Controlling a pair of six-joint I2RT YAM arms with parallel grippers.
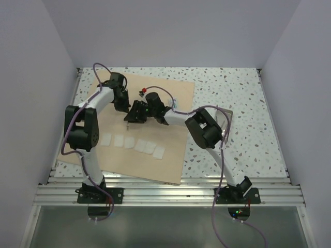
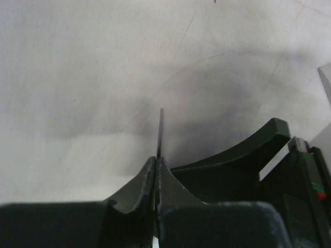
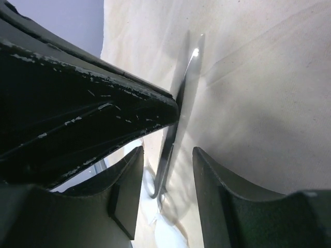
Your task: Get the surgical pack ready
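Nearest the arm bases, the wrap sheet [image 1: 155, 165] lies flat on the speckled counter [image 1: 243, 93], turned slightly askew, its near edge close to the rail. A row of white gauze squares [image 1: 129, 142] sits on the sheet's near half, running from the left arm toward the middle, each one just beside the next.

Farther in, over the middle of the sheet, both arms reach inward and their jaws meet at one spot. The left gripper [image 1: 125, 108] has its jaws pressed fully together on a thin steel instrument [image 3: 181, 103]. In the left wrist view the blade shows edge-on, sticking out past the fingertips above the sheet. The right gripper [image 3: 168, 152] has its jaws about half open and straddles the same instrument. The shaft runs through the gap between the two fingers [image 3: 124, 191], with a ring handle low near the left-hand one. I cannot tell whether either finger touches the steel. The instrument is too small in the top view to say if it is scissors or forceps.

To the right, off the sheet on the bare counter, a small steel tray [image 1: 229, 114] lies partly behind the right arm.
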